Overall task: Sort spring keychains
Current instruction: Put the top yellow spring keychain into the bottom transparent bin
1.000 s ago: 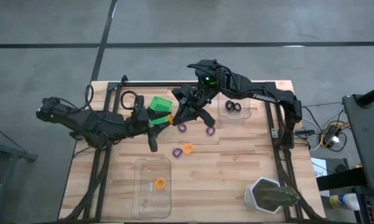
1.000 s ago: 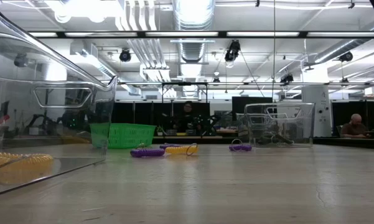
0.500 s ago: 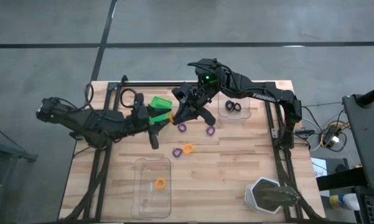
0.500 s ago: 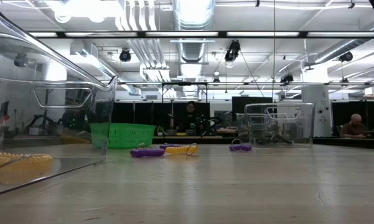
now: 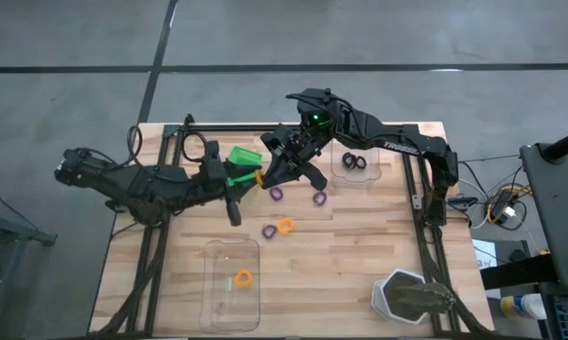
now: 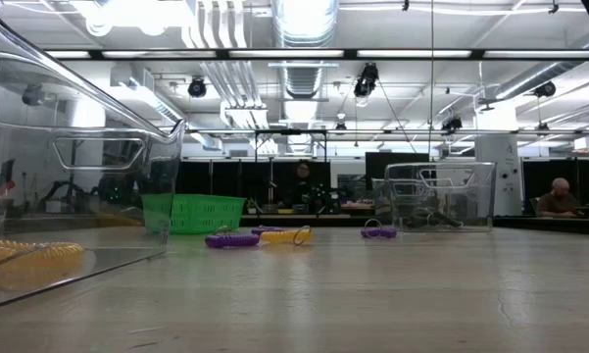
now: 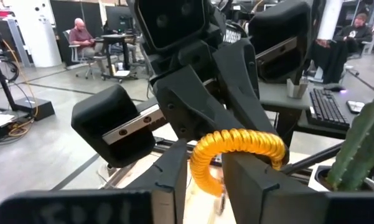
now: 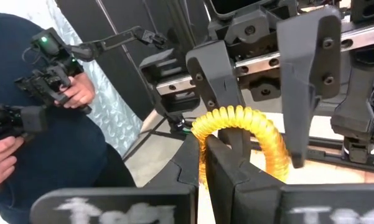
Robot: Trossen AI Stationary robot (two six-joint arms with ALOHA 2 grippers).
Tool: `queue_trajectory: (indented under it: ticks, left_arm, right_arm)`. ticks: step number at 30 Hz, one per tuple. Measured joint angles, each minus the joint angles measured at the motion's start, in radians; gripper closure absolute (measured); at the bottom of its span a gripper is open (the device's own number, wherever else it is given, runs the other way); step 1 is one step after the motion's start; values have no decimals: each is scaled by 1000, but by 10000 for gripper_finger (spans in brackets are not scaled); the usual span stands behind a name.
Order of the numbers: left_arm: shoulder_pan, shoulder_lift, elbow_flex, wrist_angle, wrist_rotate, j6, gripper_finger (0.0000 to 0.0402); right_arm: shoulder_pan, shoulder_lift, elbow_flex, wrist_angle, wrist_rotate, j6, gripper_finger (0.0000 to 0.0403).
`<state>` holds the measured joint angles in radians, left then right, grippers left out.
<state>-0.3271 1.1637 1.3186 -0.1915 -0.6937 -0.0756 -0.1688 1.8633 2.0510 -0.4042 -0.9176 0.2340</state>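
Observation:
An orange spring keychain (image 5: 259, 177) is held in my right gripper beside the green bin (image 5: 243, 155). It also shows in the left wrist view (image 7: 236, 142) and the right wrist view (image 8: 239, 121). My left gripper (image 5: 252, 178) comes at it from the table's left and my right gripper (image 5: 266, 176) from the right. The right is shut on it, the left is still closing. Loose purple keychains (image 5: 276, 194) (image 5: 318, 198) (image 5: 269, 231) and an orange one (image 5: 285, 225) lie flat on the table. Black ones (image 5: 354, 162) lie in the far clear tray and an orange one (image 5: 243, 278) in the near tray. My left gripper is closing on one side of the orange coil (image 7: 204, 171) between its two fingers, level, from the table's left. One finger (image 8: 227, 93) seems to pass through the ring's hole. My right gripper pinches the opposite side of the coil (image 8: 201, 144) between its two fingers, from the table's right. The ring stands on edge between the two grippers.
The near clear tray (image 5: 232, 283) stands at the front left and the far clear tray (image 5: 357, 170) at the back right. A hexagonal pot with a plant (image 5: 411, 296) stands at the front right corner. A person holding a device (image 8: 25, 124) stands beyond the table.

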Motion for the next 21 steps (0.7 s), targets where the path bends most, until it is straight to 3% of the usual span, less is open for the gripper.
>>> queue_trajectory:
  ticks: [7, 12, 21]
  left_arm:
    - [0, 0, 0, -1, 0, -15, 387]
    - [0, -2, 0, -5, -9, -35, 392]
    - [0, -40, 0, -87, -11, -54, 397]
  right_arm:
    - [0, 0, 0, 2, 5, 4, 394]
    - [1, 0, 0, 2, 92, 37, 385]
    - [-1, -2, 3, -8, 138, 63, 276]
